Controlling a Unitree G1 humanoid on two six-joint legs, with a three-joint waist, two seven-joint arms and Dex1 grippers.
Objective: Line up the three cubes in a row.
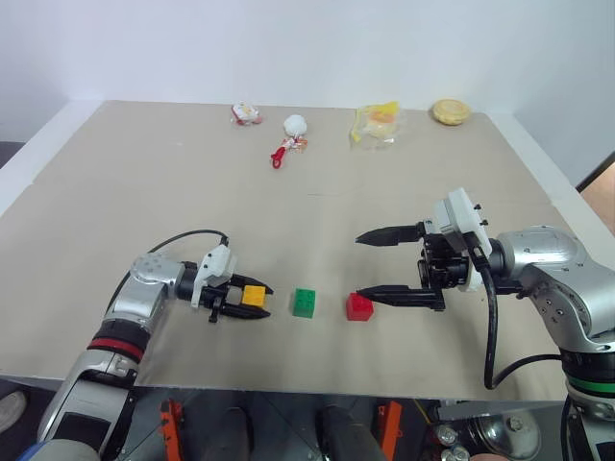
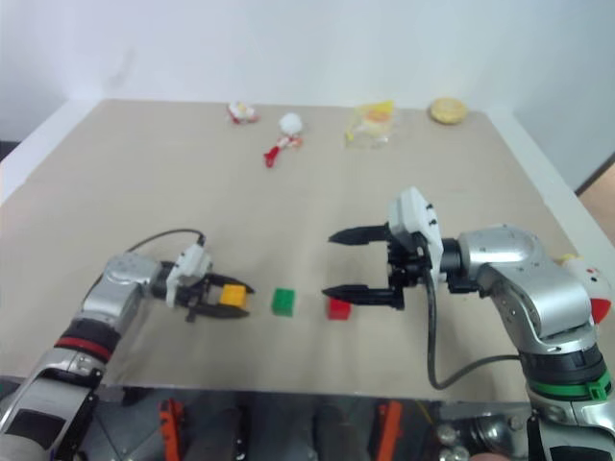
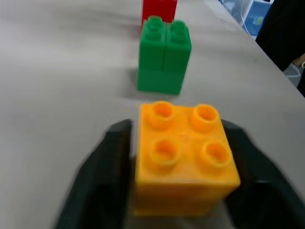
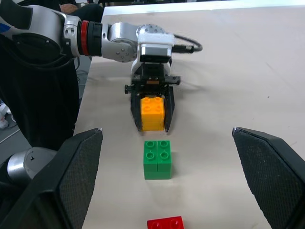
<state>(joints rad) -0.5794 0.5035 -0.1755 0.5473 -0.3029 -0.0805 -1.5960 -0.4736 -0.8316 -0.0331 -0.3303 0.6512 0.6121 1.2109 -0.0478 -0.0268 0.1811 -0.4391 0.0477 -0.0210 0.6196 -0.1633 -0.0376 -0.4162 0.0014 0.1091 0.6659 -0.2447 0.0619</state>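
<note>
Three cubes stand in a row near the table's front edge: yellow-orange [image 1: 254, 295], green [image 1: 305, 303] and red [image 1: 358, 306]. My left gripper [image 1: 258, 301] lies low on the table with the yellow-orange cube [image 3: 183, 152] between its fingers. It is open: a thin gap shows beside one finger [image 3: 112, 157], and the cube rests on the table. My right gripper [image 1: 357, 265] hovers wide open just right of the red cube, its fingers well above that cube's height. Beyond the yellow-orange cube, the left wrist view has the green cube [image 3: 164, 57] and behind it the red one [image 3: 159, 8].
At the far side of the table [image 1: 144, 192] lie a small red-and-white packet [image 1: 246, 114], a white cone toy with a red tip [image 1: 291, 134], a yellow bag [image 1: 377, 123] and a round yellow item [image 1: 451, 111]. The row sits close to the table's front edge.
</note>
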